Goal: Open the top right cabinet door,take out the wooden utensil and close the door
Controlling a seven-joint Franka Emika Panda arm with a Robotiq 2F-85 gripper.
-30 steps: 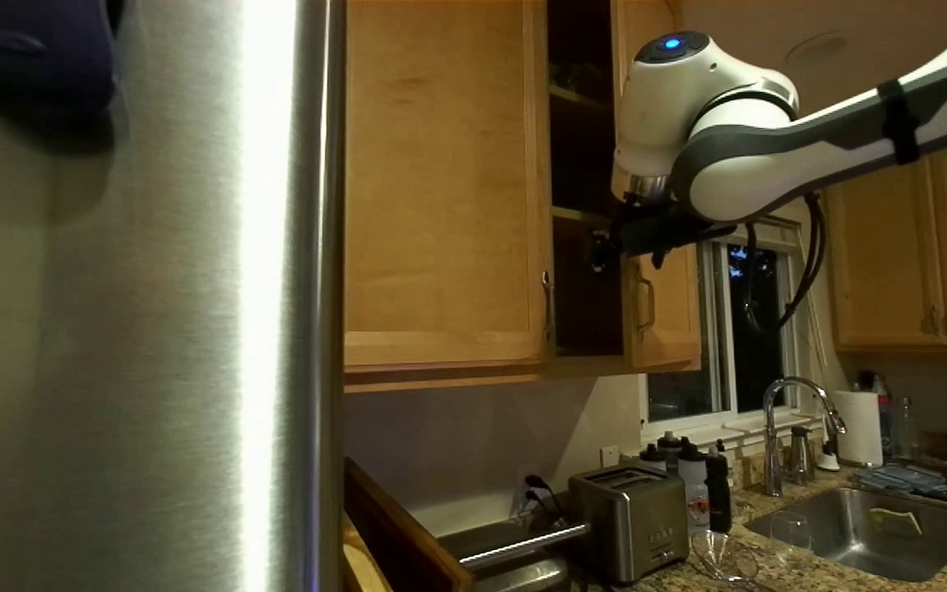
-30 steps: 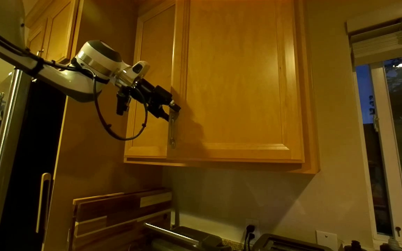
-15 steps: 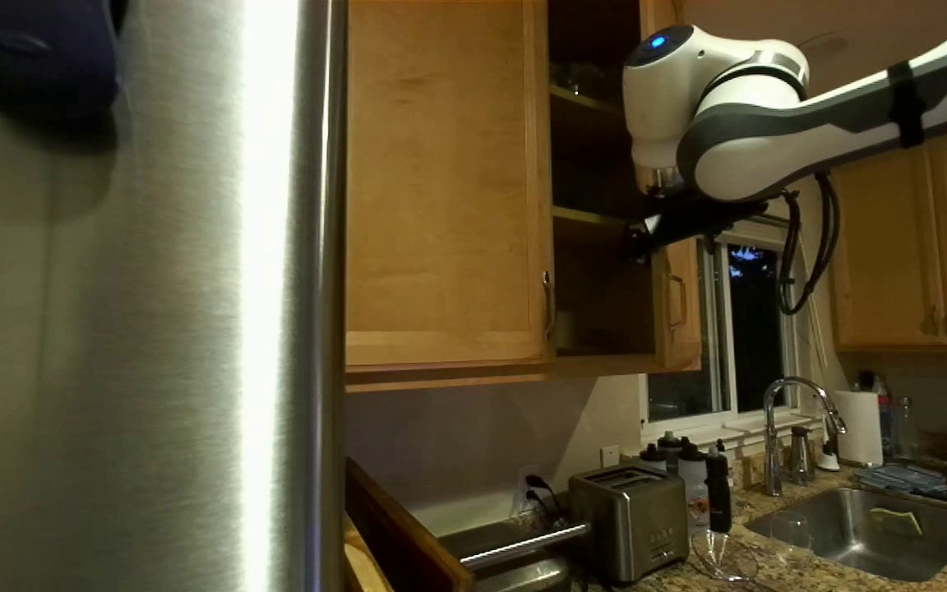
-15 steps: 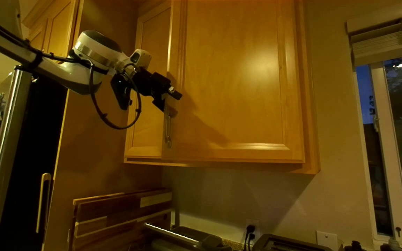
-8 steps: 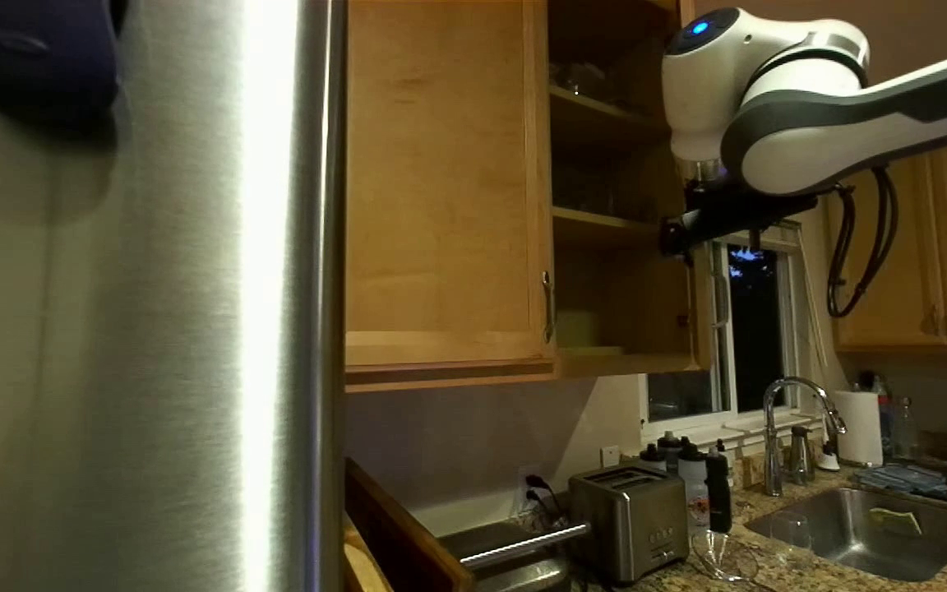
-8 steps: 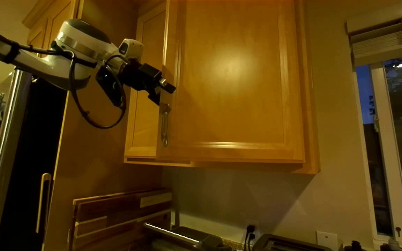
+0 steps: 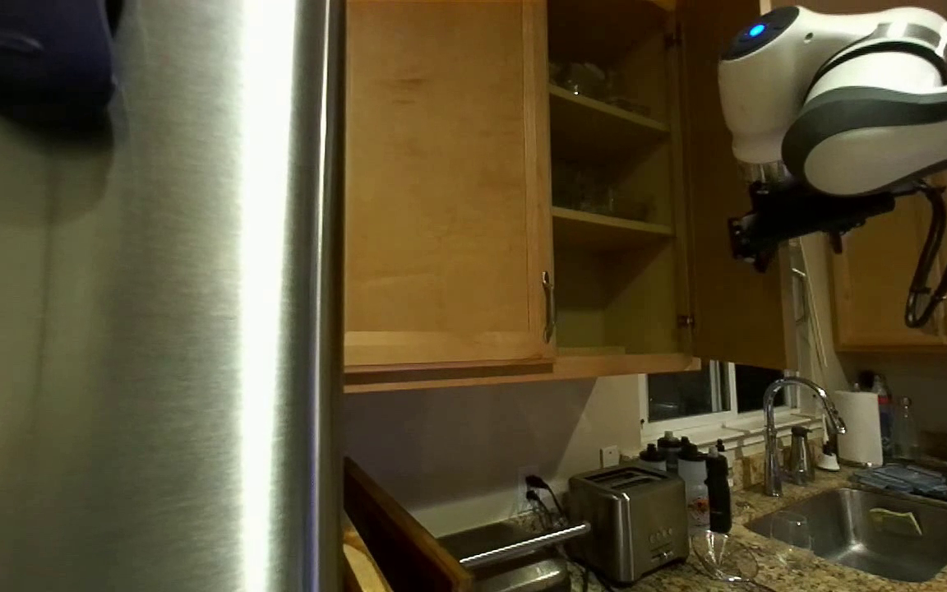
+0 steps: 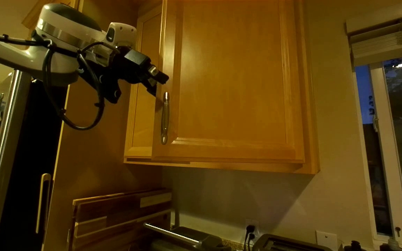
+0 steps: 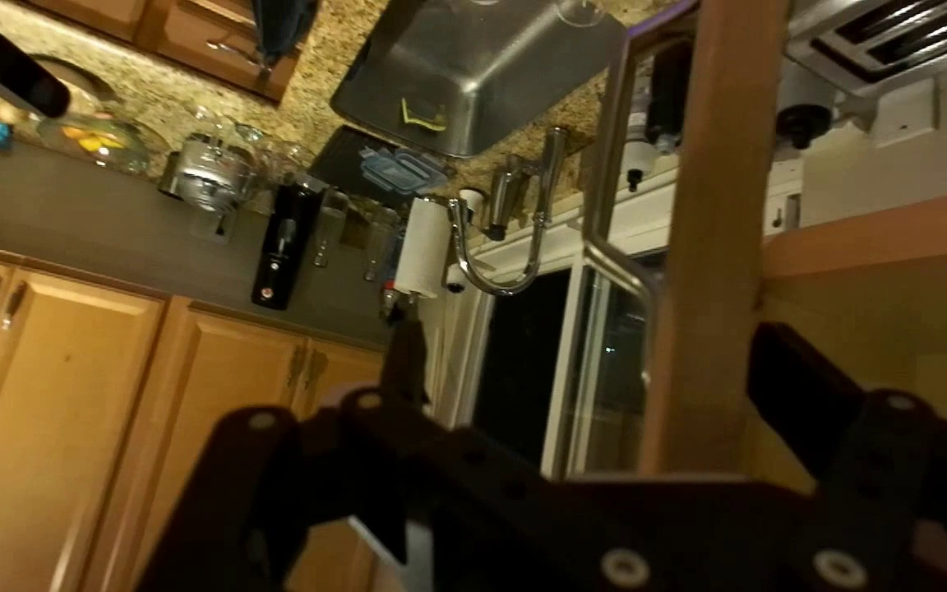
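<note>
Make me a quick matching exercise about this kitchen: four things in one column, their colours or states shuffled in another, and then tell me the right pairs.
Column one
1. top right cabinet door
2. end effector
3. paper towel roll
4. toaster

Column two
A. white
B. silvery metal
C. standing open
D. black, jaws apart

Pairs: 1-C; 2-D; 3-A; 4-B

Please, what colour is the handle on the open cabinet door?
Metallic grey; the handle shows best in an exterior view.
</note>
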